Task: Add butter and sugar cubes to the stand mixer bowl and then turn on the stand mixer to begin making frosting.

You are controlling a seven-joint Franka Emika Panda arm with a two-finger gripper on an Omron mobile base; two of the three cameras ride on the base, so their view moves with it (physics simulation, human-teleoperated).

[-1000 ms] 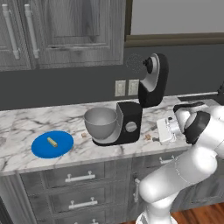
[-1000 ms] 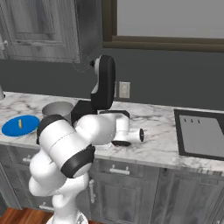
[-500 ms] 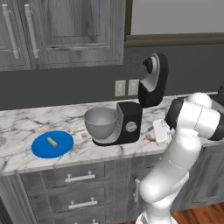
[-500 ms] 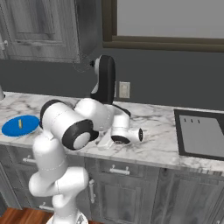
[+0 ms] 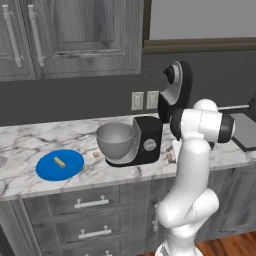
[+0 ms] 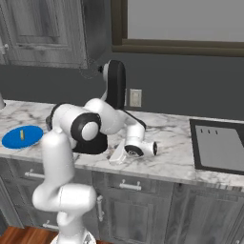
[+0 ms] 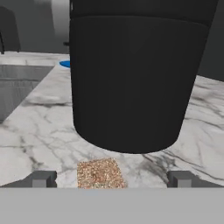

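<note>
A tan sugar cube (image 7: 99,173) lies on the marble counter just to the right of the black stand mixer (image 7: 135,74). My gripper (image 7: 111,179) is open, low over the counter, with one fingertip on each side of the cube and not touching it. The hand (image 6: 136,147) sits to the right of the mixer base. The mixer (image 5: 147,145) has its head (image 5: 177,90) tilted up and a grey knob (image 5: 150,145) on its side. The grey metal bowl (image 5: 116,140) sits on the mixer's base. A second sugar cube (image 5: 96,154) lies left of the bowl. The butter (image 5: 60,162) rests on the blue plate (image 5: 75,167).
A dark sink (image 6: 219,145) is set into the counter at the right. Wall outlets (image 5: 145,100) are behind the mixer, with grey cabinets (image 5: 75,35) above. Drawers (image 5: 90,205) run below the counter's front edge.
The arm has swung left toward the mixer, and the hand has come closer to the mixer's base, low over the counter. Bowl, plate and butter have not moved.
</note>
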